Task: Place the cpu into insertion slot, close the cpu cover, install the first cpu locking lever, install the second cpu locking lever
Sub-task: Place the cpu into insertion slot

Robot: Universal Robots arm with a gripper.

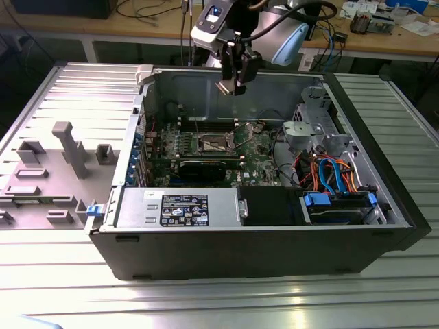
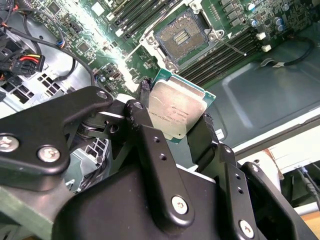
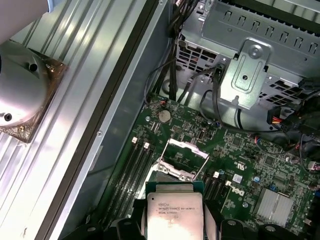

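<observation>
My gripper (image 1: 232,83) hangs above the open computer case, over its back wall, shut on the cpu (image 1: 229,88). In both wrist views the cpu (image 2: 177,111) (image 3: 172,216) is a square chip with a silver top and green edge, clamped between the black fingers (image 2: 207,127). Below lies the insertion slot (image 2: 181,36) (image 1: 211,144), its dark centre bare inside a silver rim. The cpu cover (image 3: 187,149) stands tilted up at one side of the slot. A thin locking lever (image 2: 233,48) sticks out beside the slot. The cpu is well clear of the board.
Long memory slots (image 2: 220,55) run beside the socket. A black expansion card (image 1: 202,168), a power supply (image 1: 178,205), drive cages (image 1: 312,127) and coloured cables (image 1: 329,171) crowd the case. Grey fixtures (image 1: 68,147) stand on the table at the exterior view's left.
</observation>
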